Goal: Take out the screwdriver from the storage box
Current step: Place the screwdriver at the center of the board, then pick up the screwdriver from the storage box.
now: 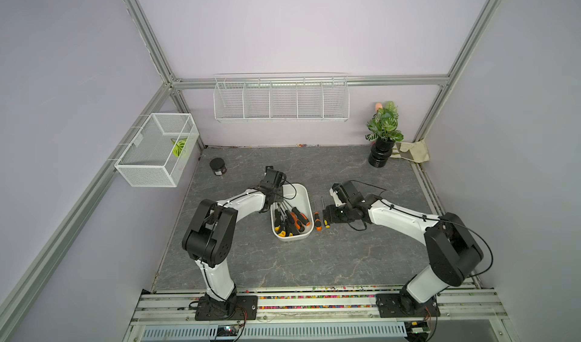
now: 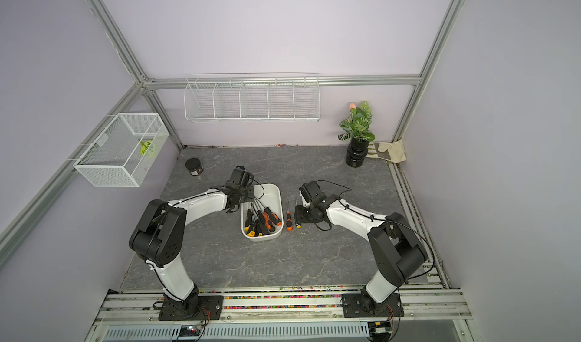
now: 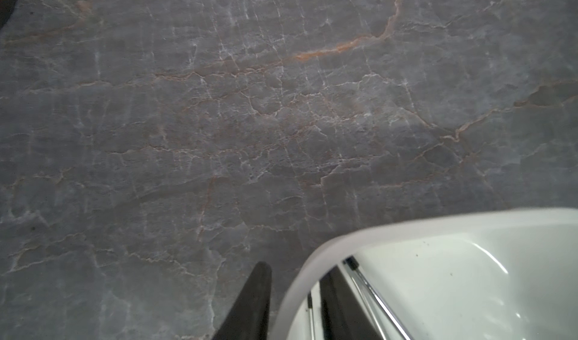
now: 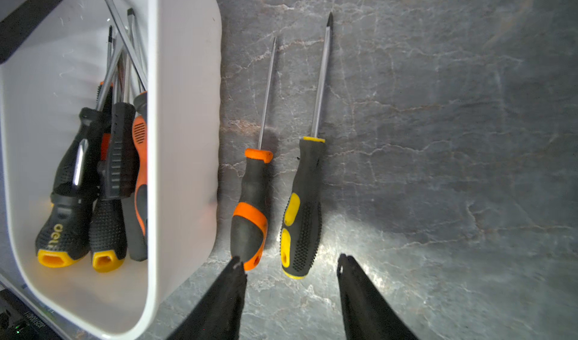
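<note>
The white storage box [image 1: 298, 195] [image 2: 271, 195] sits mid-table with several black, orange and yellow screwdrivers [image 1: 290, 219] [image 4: 115, 172] piled inside, handles toward the front. My left gripper [image 3: 297, 269] straddles the box's far-left corner rim [image 3: 406, 222], one finger outside and one inside beside chrome shafts [image 3: 375, 294], closed against the wall. Two screwdrivers lie on the table right of the box: an orange-banded one [image 4: 253, 204] [image 1: 317, 219] and a yellow-banded one [image 4: 303, 210] [image 1: 325, 216]. My right gripper [image 4: 290, 262] [image 1: 328, 219] is open at their handle ends, holding nothing.
A black jar [image 1: 218, 166] stands at the back left of the marble table. A potted plant [image 1: 382, 148] and a cloth bag [image 1: 413, 150] are at the back right. A wire-mesh basket [image 1: 157, 150] hangs on the left wall, a wire rack [image 1: 280, 100] on the back wall.
</note>
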Robot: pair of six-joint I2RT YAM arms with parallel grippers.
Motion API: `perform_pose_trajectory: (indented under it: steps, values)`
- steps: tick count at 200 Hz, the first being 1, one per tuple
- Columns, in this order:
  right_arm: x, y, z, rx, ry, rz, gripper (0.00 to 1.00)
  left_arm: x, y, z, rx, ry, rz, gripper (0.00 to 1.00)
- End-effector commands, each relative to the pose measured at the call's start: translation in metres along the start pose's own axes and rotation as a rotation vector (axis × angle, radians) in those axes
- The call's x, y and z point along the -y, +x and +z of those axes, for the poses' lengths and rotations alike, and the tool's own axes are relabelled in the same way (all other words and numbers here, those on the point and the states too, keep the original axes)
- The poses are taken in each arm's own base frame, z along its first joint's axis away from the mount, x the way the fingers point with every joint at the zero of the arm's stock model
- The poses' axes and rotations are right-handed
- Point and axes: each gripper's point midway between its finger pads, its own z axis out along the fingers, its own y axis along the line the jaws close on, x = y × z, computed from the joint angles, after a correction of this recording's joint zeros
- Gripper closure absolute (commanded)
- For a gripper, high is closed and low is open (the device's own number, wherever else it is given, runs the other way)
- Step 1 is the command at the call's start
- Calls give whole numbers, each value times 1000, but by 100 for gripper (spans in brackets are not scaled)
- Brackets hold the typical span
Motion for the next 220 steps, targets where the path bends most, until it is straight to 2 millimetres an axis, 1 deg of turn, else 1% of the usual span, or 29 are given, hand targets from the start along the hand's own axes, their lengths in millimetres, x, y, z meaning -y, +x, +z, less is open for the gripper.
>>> perform_pose_trajectory:
  steps: [1,23,51,63,92,124,151,168,183,220]
  values:
    - [6,0,-9,20,20,-10,48,-1,-4,7,-6,0,-1,78]
    - [7,0,-11,20,26,-17,49,-1,-1,8,-12,0,-2,88]
    - [6,1,-11,18,22,-32,51,-5,-1,4,-6,-6,-1,100]
    - [4,0,-14,26,20,-50,51,-8,0,1,-6,-14,4,100]
    - [-11,-4,-25,43,36,-144,51,-13,-1,-9,7,-34,27,100]
    - [-32,-13,-34,82,-3,-197,52,-26,-11,-26,37,-89,73,100]
    - [-52,-16,-38,91,-36,-272,53,-35,-21,-41,75,-129,97,100]
    - [-69,-19,-43,108,-59,-339,53,-34,-23,-47,107,-119,91,100]
    - [-82,-19,-43,107,-82,-388,53,-32,-23,-51,134,-106,96,100]
    - [-109,-15,-31,80,-111,-488,54,-21,-22,-63,219,-19,110,100]
